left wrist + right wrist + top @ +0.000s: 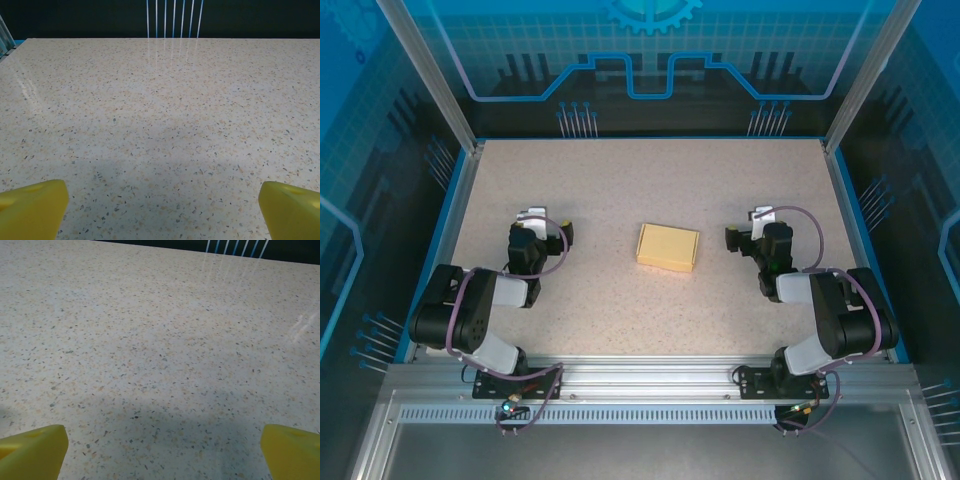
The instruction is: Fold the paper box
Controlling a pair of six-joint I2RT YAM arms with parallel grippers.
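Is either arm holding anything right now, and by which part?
Nothing is held. The paper box lies free on the table, apart from the open left tool and open right tool.

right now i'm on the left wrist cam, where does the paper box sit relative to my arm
observer: The paper box lies flat mid-table, off to the right of the left pincer.
operator: folded or a loose sheet
observer: From above it looks like a closed, small rectangular box, with no loose flaps that I can see.
operator: what about the right arm
observer: The right pincer is open over bare table, holding nothing.
operator: anything touching the box
observer: No, it sits between the two arms, apart from both.
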